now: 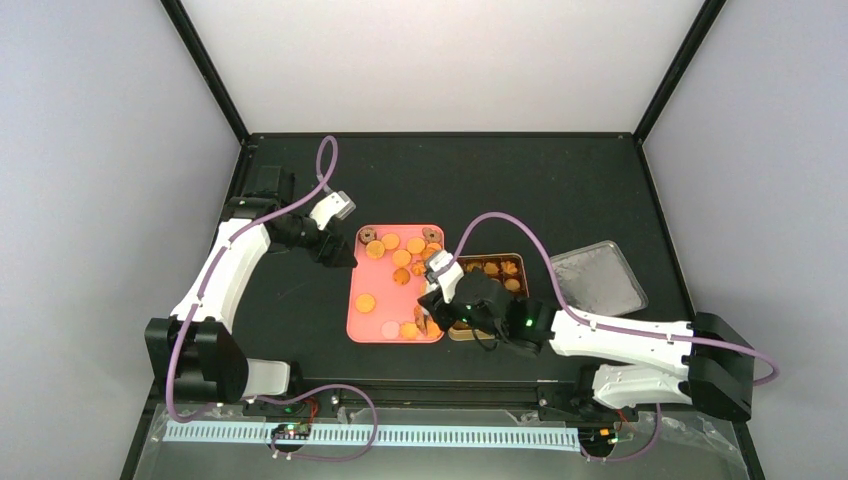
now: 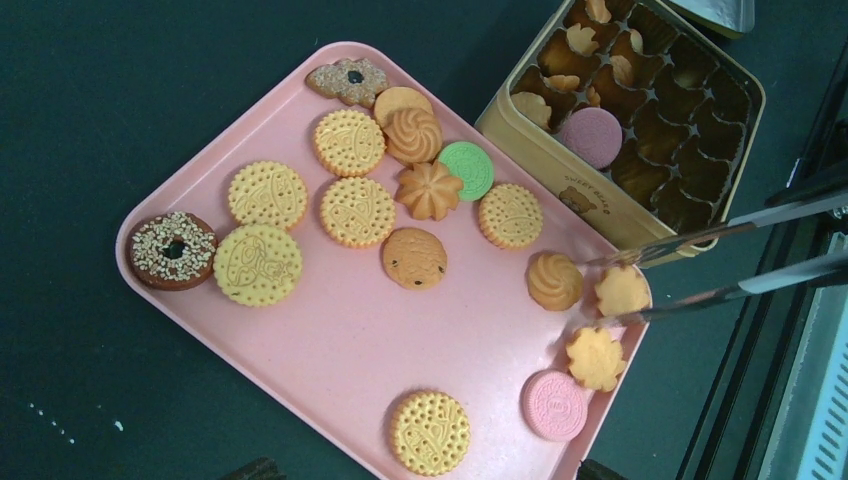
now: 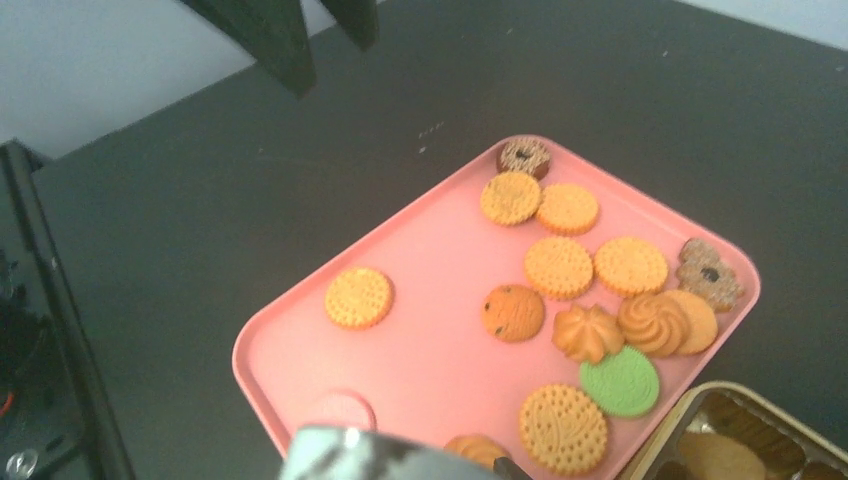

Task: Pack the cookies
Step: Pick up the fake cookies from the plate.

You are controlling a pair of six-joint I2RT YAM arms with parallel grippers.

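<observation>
Closest to your right wrist lens is a blurred band of bright metal: the tongs (image 3: pixel 360 452), which your right claw (image 1: pixel 440 305) is clamped on. Ahead of that claw the two tong tips bracket a scalloped orange cookie (image 2: pixel 622 290) at the corner of the pink tray (image 2: pixel 330 350); whether steel actually touches biscuit I can't say for sure from here. The rest of the cookies (image 2: pixel 350 210) lie spread over the tray beyond the tips, and a few already sit in the tin (image 2: pixel 560 170) just beside the claw. Your left claw (image 1: pixel 338 254) hangs with fingers spread wide, holding nothing, the tray below it.

Watch three things. Thin tips on a hard wavy edge may squirt the cookie into the swirl biscuit (image 2: pixel 553 280) beside it, or over the tray lip right there. The tongs may twist in your grip if you squeeze unevenly. The tin wall stands close to the upper tong arm, so a careless lift could snag it.

The tin wall carries a small bear face (image 2: pixel 573 203) and a line of print, too small to read.
</observation>
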